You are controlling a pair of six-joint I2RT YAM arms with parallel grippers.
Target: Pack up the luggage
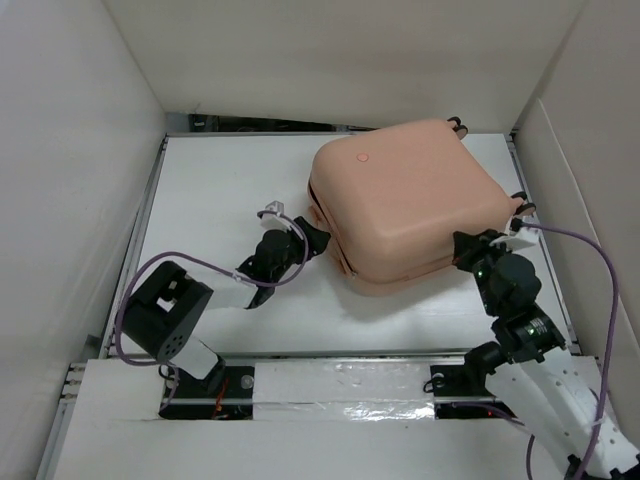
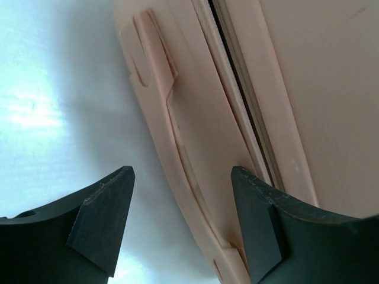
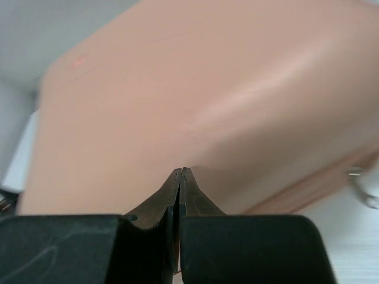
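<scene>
The luggage (image 1: 410,200), a big peach-pink hard-shell case, lies closed on the white table (image 1: 220,190), its small wheels (image 1: 458,123) at the right end. Its zipper seam (image 2: 237,94) and a moulded side handle (image 2: 177,142) fill the left wrist view. My left gripper (image 1: 312,238) stands open at the case's left side, one finger over the shell and the other over the table, nothing held. My right gripper (image 1: 468,250) is shut and empty, its tips (image 3: 180,171) right up against the near right side of the luggage (image 3: 195,100).
White walls (image 1: 80,180) enclose the table on three sides. A purple cable (image 1: 580,245) loops off the right arm near the right wall. A taped rail (image 1: 330,385) runs along the near edge between the arm bases.
</scene>
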